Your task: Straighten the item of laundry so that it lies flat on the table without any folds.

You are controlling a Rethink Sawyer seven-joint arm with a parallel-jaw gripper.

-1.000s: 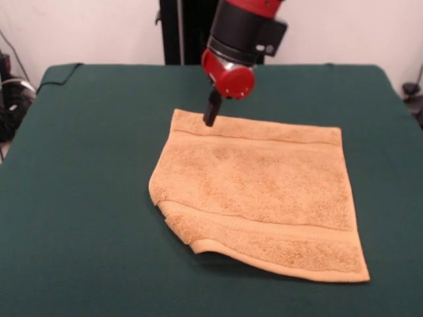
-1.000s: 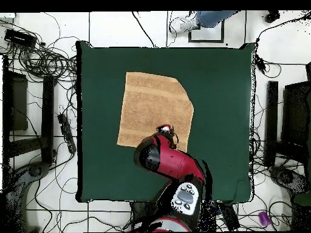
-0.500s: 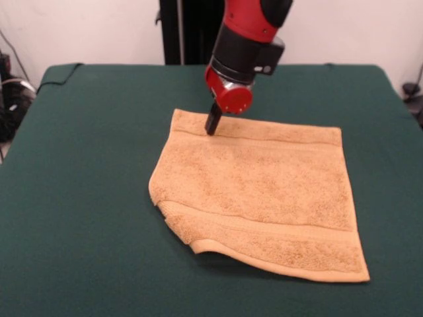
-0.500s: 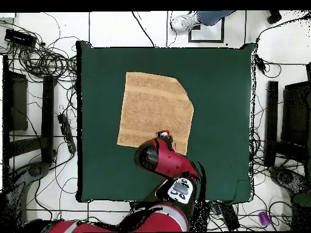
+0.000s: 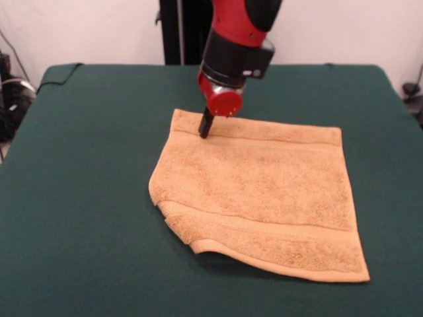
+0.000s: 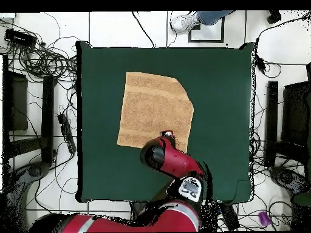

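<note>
The item of laundry [image 5: 264, 191] is an orange-tan towel spread on the green table [image 5: 79, 165]. Its near-left corner is turned under, which leaves a slanted edge and a raised lip at the near side. In the overhead view the towel [image 6: 149, 106] shows that slanted corner at its upper right. My gripper [image 5: 205, 127] comes down from the red arm, and its black tip stands on the far border band close to the towel's far-left corner. In the overhead view the gripper [image 6: 166, 133] is at the towel's lower right edge, mostly hidden under the arm.
Green cloth of the table [image 6: 225, 91] surrounds the towel on all sides. A person's shoe [image 6: 181, 23] and trouser leg show past the table's top edge in the overhead view. Cables and stands lie on the floor around the table.
The gripper's tip has shifted a little left along the far border band in the front view and the arm has turned. The towel has not moved.
</note>
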